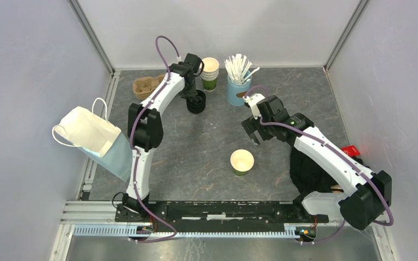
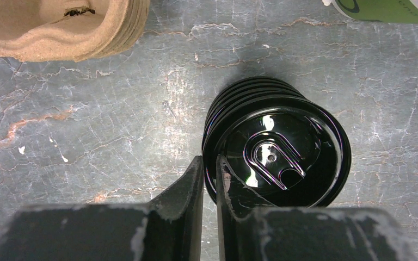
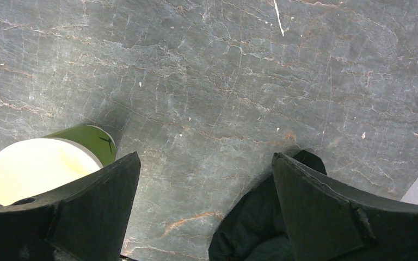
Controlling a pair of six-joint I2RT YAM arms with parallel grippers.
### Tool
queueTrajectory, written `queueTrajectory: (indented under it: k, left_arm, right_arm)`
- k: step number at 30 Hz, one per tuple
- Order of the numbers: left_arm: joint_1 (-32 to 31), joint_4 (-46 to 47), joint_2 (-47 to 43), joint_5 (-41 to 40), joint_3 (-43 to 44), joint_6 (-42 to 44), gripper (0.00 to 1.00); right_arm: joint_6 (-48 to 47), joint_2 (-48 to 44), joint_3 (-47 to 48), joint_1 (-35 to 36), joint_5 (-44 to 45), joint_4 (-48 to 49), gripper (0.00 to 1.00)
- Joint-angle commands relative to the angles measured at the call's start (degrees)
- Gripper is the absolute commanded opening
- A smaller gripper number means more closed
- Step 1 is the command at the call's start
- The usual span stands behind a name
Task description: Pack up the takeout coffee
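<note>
A lidded takeout coffee is out of view. One lidless green paper cup [image 1: 242,161] stands in the middle of the table, and shows at the lower left of the right wrist view [image 3: 38,163]. A stack of black lids [image 1: 196,102] stands at the back. My left gripper [image 1: 194,95] is down on it. In the left wrist view its jaws [image 2: 210,160] are almost together across the rim of the top lid [image 2: 283,152], one finger outside and one over the lid. My right gripper [image 1: 253,133] hangs wide open [image 3: 206,157] above bare table, just right of the cup.
A stack of lidless cups [image 1: 210,73] and a blue holder of stirrers [image 1: 238,87] stand at the back. A cardboard cup carrier [image 1: 147,85] lies back left. A white paper bag [image 1: 95,138] lies open at the left edge. Black cloth [image 3: 250,228] sits under the right arm.
</note>
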Motion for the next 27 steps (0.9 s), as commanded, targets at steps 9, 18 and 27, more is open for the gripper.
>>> queueTrajectory:
  k: [9, 18, 27]
  left_arm:
    - [0.19, 0.38, -4.19, 0.37, 0.41, 2.25, 0.13]
    - [0.13, 0.37, -6.45, 0.66, -0.78, 2.04, 0.11]
    - [0.33, 0.50, -6.91, 1.44, -2.70, 1.04, 0.10]
  right_arm:
    - [-0.09, -0.20, 0.51, 0.26, 0.13, 1.54, 0.98]
    - [-0.01, -0.45, 0.33, 0.28, -0.13, 1.64, 0.98]
    - [0.14, -0.59, 0.41, 0.27, -0.56, 1.72, 0.98]
